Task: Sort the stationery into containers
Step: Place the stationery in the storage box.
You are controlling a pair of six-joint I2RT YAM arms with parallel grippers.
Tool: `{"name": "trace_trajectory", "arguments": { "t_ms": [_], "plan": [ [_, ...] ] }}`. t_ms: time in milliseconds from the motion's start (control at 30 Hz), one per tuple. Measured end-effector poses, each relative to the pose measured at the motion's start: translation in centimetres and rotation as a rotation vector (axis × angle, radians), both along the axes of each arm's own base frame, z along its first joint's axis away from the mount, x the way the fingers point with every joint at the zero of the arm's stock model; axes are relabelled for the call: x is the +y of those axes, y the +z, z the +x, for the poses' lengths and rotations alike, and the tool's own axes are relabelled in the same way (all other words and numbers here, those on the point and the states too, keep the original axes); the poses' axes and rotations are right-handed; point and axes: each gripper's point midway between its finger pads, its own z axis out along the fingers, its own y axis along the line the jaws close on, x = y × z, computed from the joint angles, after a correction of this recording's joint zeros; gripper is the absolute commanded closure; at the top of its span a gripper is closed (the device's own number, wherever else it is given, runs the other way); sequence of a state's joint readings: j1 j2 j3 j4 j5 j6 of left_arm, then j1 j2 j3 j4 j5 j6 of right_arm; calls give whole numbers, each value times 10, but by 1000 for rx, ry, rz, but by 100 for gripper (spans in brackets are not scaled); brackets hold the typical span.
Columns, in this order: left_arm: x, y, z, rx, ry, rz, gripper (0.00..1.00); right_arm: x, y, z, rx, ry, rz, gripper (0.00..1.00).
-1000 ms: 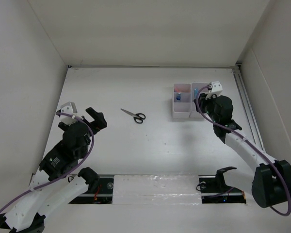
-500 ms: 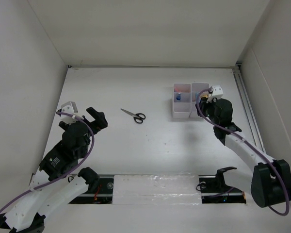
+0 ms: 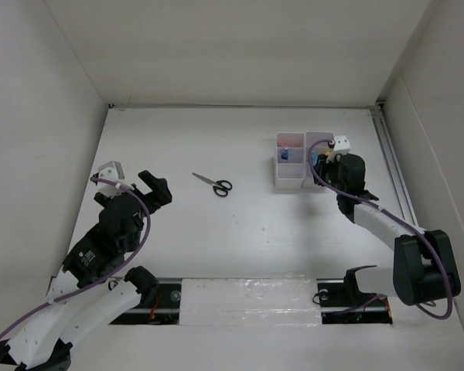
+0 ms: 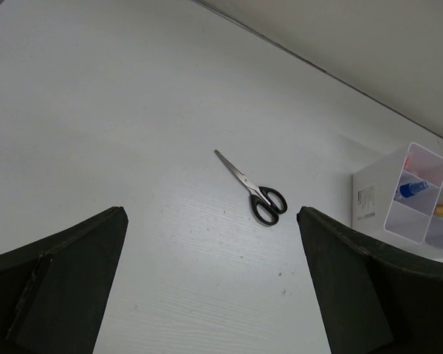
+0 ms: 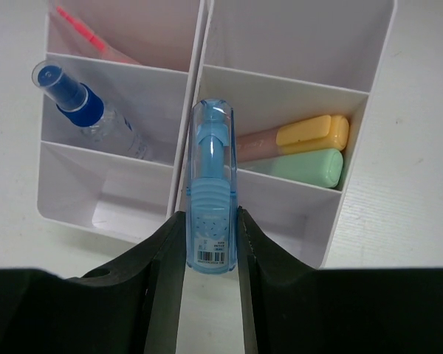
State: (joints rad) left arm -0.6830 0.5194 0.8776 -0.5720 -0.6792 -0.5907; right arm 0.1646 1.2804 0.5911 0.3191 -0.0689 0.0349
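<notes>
Status: right gripper [image 5: 210, 240] clamped on blue tube [image 5: 211, 184], poised above organiser's [image 5: 280, 80] centre divider. I should shift it squarely over one compartment (the nearest left one looks empty, hard to confirm), then lower before releasing. Left: left gripper [image 4: 210, 221] wide open; scissors [image 3: 214, 184] on table [image 3: 255, 232].

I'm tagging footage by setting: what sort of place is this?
Probably a robot test cell: bare white walls enclose a table, left arm and right arm mounted at its edge, scissors and a compartment organiser as props.
</notes>
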Motion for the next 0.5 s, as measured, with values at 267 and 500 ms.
{"name": "trace_trajectory", "arguments": {
  "t_ms": [267,500],
  "plan": [
    [-1,1,0,-4,-3,-5,0,2,10,14,-36,9,-8,100],
    [-1,2,0,-8,-6,-9,0,-1,4,19,-31,5,-16,100]
  ]
}}
